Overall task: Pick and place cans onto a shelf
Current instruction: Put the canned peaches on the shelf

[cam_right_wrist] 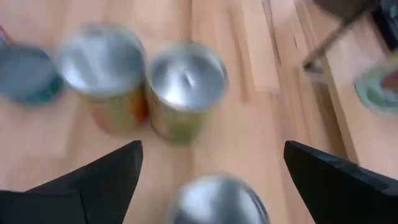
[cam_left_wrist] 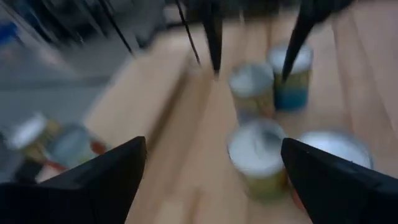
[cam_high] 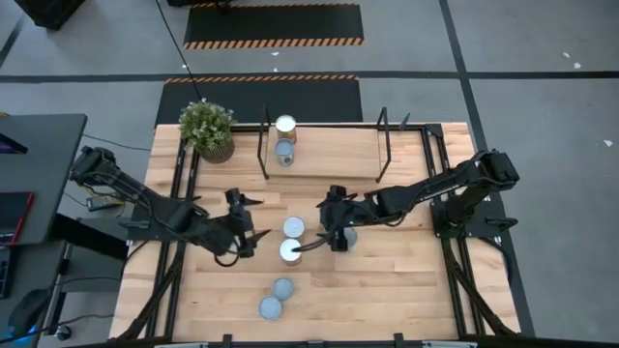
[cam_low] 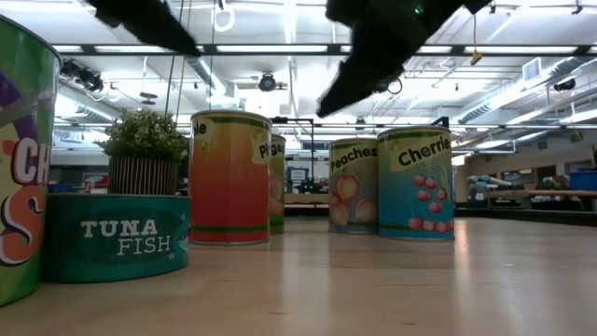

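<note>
Reaching step: right hand (cam_high: 332, 235), fingers apart, hovers at frame centre among the cans (cam_high: 291, 251); left hand (cam_high: 253, 217) apart too. Next, probably lower and clamp

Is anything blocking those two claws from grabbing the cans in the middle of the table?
Nothing visible. The left gripper and right gripper both hover open beside the central cans, which stand between them.

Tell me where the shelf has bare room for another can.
The shelf is bare to the right of its two cans, up to the right rods. The table middle is crowded: both hands flank two cans.
</note>
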`<state>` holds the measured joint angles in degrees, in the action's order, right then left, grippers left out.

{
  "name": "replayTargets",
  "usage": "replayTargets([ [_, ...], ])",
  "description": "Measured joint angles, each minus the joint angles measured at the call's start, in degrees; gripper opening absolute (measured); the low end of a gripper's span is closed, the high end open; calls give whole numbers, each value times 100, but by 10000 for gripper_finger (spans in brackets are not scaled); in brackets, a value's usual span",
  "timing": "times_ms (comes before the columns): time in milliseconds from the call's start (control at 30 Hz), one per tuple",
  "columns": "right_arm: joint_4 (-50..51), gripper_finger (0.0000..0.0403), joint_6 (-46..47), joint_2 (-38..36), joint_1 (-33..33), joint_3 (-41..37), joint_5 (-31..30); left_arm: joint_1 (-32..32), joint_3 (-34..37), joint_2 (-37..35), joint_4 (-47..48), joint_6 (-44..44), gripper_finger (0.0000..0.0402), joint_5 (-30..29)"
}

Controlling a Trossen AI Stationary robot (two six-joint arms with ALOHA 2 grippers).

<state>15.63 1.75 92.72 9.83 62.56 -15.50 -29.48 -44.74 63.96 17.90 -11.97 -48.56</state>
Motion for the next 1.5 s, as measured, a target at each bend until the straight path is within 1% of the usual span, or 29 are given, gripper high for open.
replayTargets([
  [133, 124, 399, 109, 108, -333, 208, 260, 43, 458, -446, -1151, 862, 378, -445],
  [267, 293, 400, 434, 200, -476, 214, 470, 55, 853, -925, -1774, 1426, 378, -678],
  [333, 286, 400, 563, 200, -438, 214, 454, 85, 1118, -1154, -2217, 1754, 378, -663],
  [500, 456, 400, 1201, 200, -318, 217, -3, 109, 1828, -1672, -3423, 2454, 378, -316],
  [600, 647, 400, 1529, 200, -237, 217, -29, 189, 2256, -1892, -4274, 2891, 378, -245],
  [700, 911, 400, 1666, 200, -162, 274, -152, 325, 2436, -2070, -5170, 3385, 378, -143],
  [800, 948, 400, 1629, 200, -167, 371, -291, 494, 2460, -2184, -5274, 3485, 378, 241],
  [867, 972, 400, 1636, 200, -214, 454, -291, 594, 2467, -2201, -5250, 3484, 378, 374],
  [967, 923, 400, 1632, 269, -239, 504, -307, 747, 2467, -2207, -5332, 3550, 378, 381],
  [1133, 911, 400, 1660, 733, -214, 493, -280, 1031, 2467, -2201, -5313, 3576, 378, 389],
  [1300, 1059, 400, 1834, 940, -225, 489, -240, 1229, 2467, -2201, -5290, 3487, 378, 496],
  [1500, 1300, 400, 2157, 919, -350, 490, 184, 1245, 2467, -2199, -5233, 3477, 378, 497],
])
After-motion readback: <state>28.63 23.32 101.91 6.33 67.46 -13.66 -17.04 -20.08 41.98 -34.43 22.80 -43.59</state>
